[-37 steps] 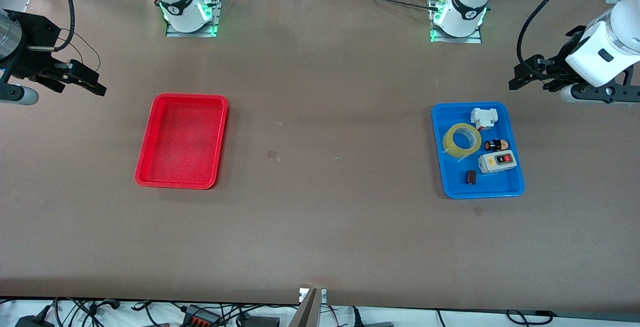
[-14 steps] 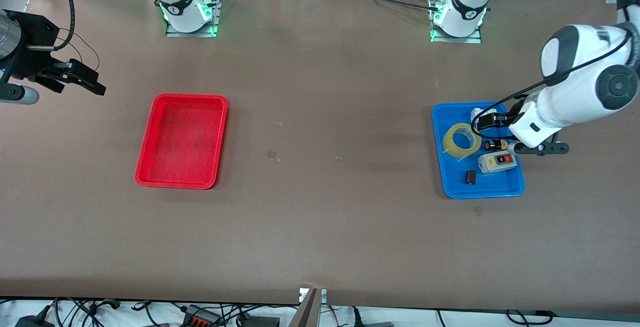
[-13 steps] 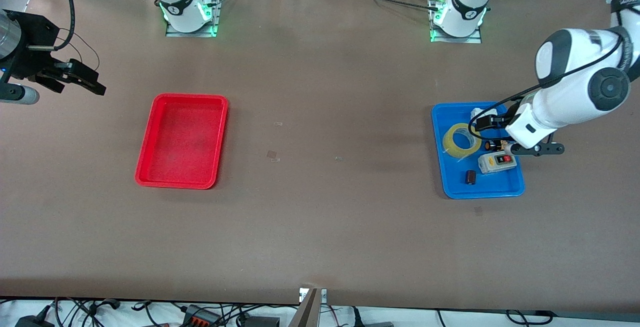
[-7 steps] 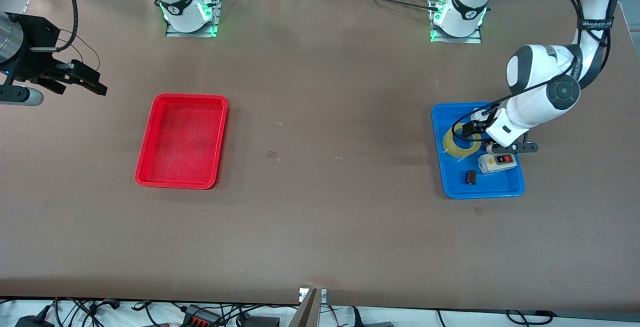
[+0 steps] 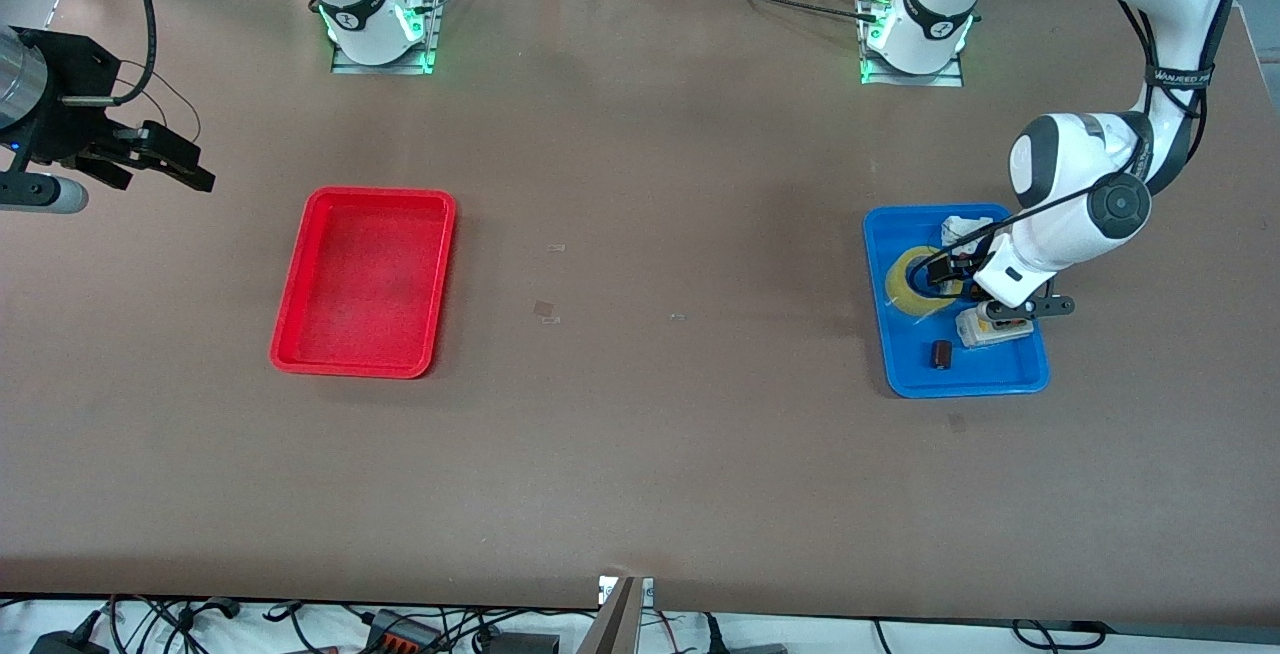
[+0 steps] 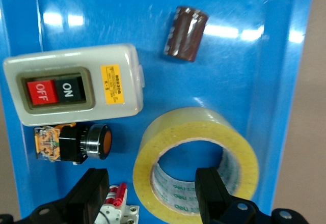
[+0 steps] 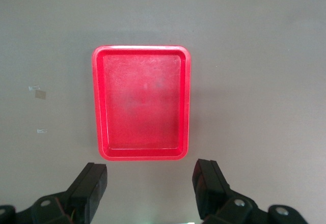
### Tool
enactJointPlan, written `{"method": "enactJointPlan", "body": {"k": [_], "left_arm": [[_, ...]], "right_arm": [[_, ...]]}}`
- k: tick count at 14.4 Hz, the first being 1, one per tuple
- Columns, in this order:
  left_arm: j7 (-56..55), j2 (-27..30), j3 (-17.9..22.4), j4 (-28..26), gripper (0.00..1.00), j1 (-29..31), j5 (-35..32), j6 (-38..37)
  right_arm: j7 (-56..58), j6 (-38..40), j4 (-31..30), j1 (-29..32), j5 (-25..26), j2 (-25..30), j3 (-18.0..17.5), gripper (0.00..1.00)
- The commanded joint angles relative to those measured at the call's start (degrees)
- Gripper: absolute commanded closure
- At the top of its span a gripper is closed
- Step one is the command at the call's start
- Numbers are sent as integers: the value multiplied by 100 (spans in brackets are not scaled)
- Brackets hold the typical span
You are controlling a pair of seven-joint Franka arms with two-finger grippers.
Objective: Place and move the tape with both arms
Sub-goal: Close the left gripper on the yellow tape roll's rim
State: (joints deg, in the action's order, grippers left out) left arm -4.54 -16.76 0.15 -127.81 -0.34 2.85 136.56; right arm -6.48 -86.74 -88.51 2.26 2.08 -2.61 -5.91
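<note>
The yellow-amber tape [image 5: 903, 290] lies flat in the blue tray [image 5: 965, 386] toward the left arm's end of the table. My left gripper [image 5: 945, 272] is down over it and open. In the left wrist view the left gripper [image 6: 153, 189] is still above the wall of the tape [image 6: 196, 126]: one finger [image 6: 211, 186] is over the hollow core, the other [image 6: 93, 188] over the space outside the ring. My right gripper [image 5: 170, 162] waits open in the air at the right arm's end of the table, holding nothing; the right wrist view shows this gripper [image 7: 150, 188] high over the table beside the red tray [image 7: 142, 102].
Around the tape, the blue tray [image 6: 285, 81] holds a grey switch box [image 6: 76, 89], a dark brown cylinder [image 6: 186, 26], a black push-button [image 6: 84, 141] and a white-and-red part [image 6: 117, 208]. An empty red tray [image 5: 365, 284] sits toward the right arm's end.
The left arm has swung in from the table's end over the blue tray and come down to just above the tape, still open. The right arm has not moved.
</note>
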Motion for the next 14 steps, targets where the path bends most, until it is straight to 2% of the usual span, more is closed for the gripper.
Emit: {"method": "enactJointPlan", "body": {"k": [1, 10, 11, 12, 14], "left_arm": [[-47, -230, -15, 63, 0, 8, -39, 81], [-47, -477, -15, 63, 0, 8, -39, 222], [-47, -512, -24, 89, 4, 8, -39, 222], [-47, -538, -24, 133, 20, 8, -39, 213], [-47, -539, -24, 142, 59, 8, -30, 196]], "right_arm": [[103, 34, 80, 46, -6, -3, -7, 1], [103, 43, 80, 46, -6, -3, -7, 1], [103, 43, 80, 46, -6, -3, -7, 1], [103, 52, 80, 46, -6, -3, -7, 1], [103, 52, 80, 46, -6, -3, -7, 1]]}}
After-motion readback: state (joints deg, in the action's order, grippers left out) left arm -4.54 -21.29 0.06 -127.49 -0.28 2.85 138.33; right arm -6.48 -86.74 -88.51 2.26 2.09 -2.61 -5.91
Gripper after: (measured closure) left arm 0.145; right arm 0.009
